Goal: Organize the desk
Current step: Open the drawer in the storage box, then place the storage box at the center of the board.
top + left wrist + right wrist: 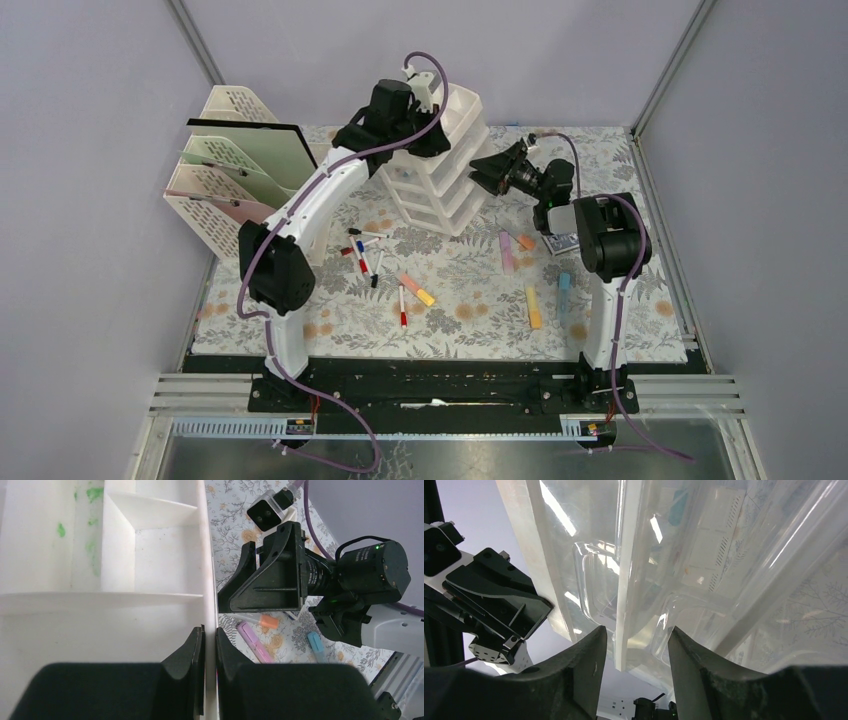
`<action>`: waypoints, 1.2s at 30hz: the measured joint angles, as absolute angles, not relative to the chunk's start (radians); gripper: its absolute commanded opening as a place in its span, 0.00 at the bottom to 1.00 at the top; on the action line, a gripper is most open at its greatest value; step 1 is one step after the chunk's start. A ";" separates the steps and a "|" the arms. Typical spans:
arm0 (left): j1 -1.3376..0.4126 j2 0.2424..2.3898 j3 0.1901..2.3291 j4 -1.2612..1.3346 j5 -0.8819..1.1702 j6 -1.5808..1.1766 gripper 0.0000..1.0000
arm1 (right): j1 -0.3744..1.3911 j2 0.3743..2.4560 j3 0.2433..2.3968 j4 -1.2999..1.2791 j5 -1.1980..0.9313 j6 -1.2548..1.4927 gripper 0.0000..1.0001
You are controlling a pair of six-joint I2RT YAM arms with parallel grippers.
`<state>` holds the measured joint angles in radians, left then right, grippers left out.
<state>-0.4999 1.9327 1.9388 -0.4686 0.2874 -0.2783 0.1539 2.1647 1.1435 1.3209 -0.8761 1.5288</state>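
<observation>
The desk (470, 330) is a flowered cloth top with pens scattered on it. At its back stands a white drawer unit (450, 190). My left gripper (432, 135) reaches over the unit's top tray. In the left wrist view that gripper (210, 640) is shut on the tray's thin white side wall (209, 580). My right gripper (482, 170) is at the unit's front. In the right wrist view it (636, 640) stands open astride the lip of a clear drawer's handle (626, 605), with a gap on each side.
A cream file rack (225, 160) with folders stands at the back left. Several markers (365, 255) lie mid-desk. An orange-yellow highlighter (417, 290), a pink one (506, 250), a yellow one (533, 307) and a blue one (564, 290) lie to the right.
</observation>
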 measured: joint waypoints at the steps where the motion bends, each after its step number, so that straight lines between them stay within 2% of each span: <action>1: -0.501 1.934 1.938 -0.469 0.287 -0.274 0.00 | 0.151 2.165 1.139 1.324 -0.876 1.533 0.53; 15: -0.516 1.954 1.939 -0.429 0.252 -0.223 0.00 | 0.049 2.136 1.053 1.453 -0.928 1.618 0.46; 23: -0.525 2.000 1.989 -0.429 0.220 -0.176 0.00 | 0.010 2.136 1.011 1.469 -0.963 1.593 0.46; 36: -0.535 2.111 2.074 -0.488 0.126 -0.045 0.00 | 0.006 2.136 1.007 1.354 -0.993 1.419 0.48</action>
